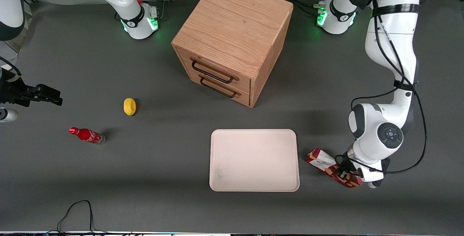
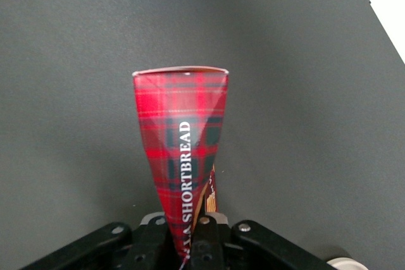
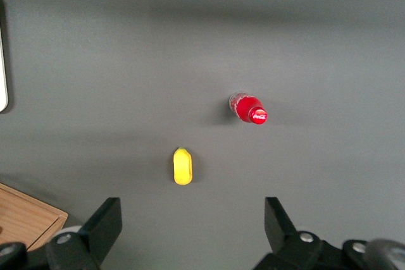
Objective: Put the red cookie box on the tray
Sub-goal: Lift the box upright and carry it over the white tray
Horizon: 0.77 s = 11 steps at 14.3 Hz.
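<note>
Gripper (image 1: 342,174) of my left arm sits low over the table at the working arm's end, clamped on the end of the red cookie box (image 1: 328,166) that lies nearer the front camera. In my wrist view the two fingers (image 2: 205,238) are narrowed onto the carton's slim tartan side, which bears the word "SHORTBREAD", and the box (image 2: 182,150) stretches away from the gripper (image 2: 188,241) to its squared end. From the front, the box lies at a slant just beside the tray (image 1: 253,160), apart from its rim, with the white label end toward the tray and the patterned end under the gripper. I cannot tell whether the box rests on the table or is slightly raised. The tray is cream-white with rounded corners and lies flat on the dark grey table (image 1: 163,163), nothing on it. A wooden cabinet (image 1: 232,40) with two drawers stands farther from the front camera than the tray, its black handles turned toward the camera. Toward the parked arm's end of the table lie a yellow lemon (image 1: 129,106) and, nearer the camera than the lemon, a small red soda bottle (image 1: 87,135).
</note>
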Tool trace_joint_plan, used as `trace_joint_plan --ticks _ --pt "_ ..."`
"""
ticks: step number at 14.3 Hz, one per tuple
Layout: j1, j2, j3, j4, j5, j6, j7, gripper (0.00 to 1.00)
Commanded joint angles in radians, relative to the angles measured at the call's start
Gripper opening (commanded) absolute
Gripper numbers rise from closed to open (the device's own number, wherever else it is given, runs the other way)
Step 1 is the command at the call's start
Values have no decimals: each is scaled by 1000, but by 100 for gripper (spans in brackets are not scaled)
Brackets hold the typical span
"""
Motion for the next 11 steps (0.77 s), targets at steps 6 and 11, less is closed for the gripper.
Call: trace_joint_plan --ticks 6,11 --pt "-31 -157 15 164 6 -398 469 0" --pt "-57 -203 6 276 60 -564 830 0"
